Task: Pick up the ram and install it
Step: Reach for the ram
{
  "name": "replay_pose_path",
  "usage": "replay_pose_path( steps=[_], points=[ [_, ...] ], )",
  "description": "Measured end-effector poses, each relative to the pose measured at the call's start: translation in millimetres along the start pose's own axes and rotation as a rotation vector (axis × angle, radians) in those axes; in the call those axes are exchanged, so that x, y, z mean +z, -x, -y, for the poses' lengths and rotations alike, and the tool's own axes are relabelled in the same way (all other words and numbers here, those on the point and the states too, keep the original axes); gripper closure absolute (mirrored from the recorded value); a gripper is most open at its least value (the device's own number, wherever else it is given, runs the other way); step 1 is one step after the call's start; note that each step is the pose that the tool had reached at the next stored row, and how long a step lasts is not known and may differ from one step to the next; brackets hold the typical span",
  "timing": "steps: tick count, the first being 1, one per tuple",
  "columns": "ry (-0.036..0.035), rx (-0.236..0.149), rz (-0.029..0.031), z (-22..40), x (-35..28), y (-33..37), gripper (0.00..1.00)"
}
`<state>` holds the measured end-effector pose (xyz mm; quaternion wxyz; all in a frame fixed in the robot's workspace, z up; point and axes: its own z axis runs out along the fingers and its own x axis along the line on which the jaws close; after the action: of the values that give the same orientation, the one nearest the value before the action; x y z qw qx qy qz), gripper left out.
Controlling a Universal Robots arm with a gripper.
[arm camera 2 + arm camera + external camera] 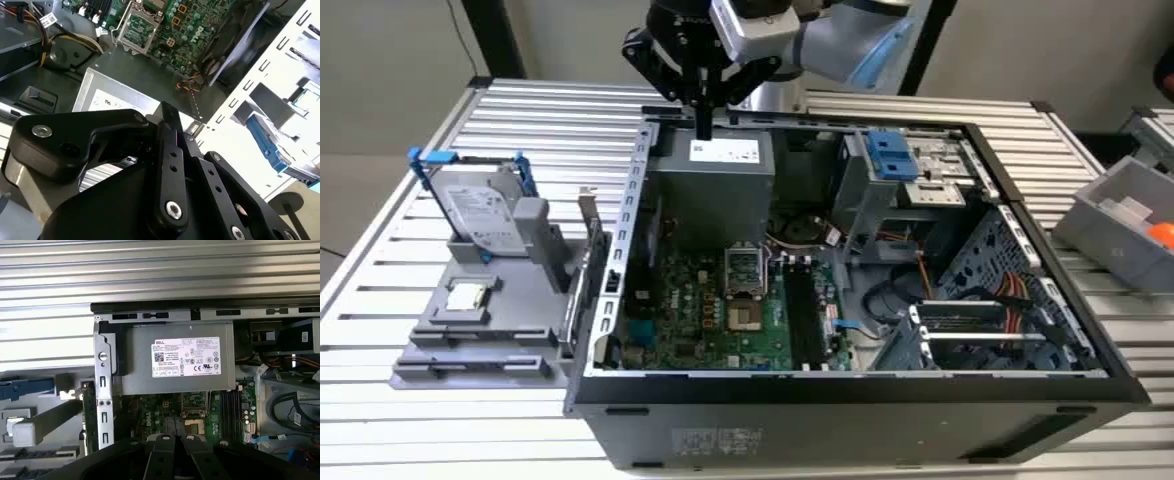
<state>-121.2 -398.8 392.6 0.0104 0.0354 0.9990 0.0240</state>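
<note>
The gripper (704, 131) is seen closed, with nothing held between its fingers, and is poised just above the power supply (714, 185) inside the open computer case (854, 386).

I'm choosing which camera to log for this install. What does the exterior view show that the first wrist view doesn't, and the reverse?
Exterior view adds: the grey bin with an orange item at that view's right, the case's near outer wall, and the arm's pale wrist body above the gripper. First wrist view adds: the case's back rim unblocked, with table slats right behind it. Both share: the power supply with its white label, the motherboard, the CPU socket and the gripper.
</note>
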Motion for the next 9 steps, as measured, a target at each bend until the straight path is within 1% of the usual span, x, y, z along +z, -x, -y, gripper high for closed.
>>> replay_pose_path(
  steps=[9],
  points=[
    [0.0000,0.000,0.0000,0.0,0.0,0.0,1.00]
  ],
)
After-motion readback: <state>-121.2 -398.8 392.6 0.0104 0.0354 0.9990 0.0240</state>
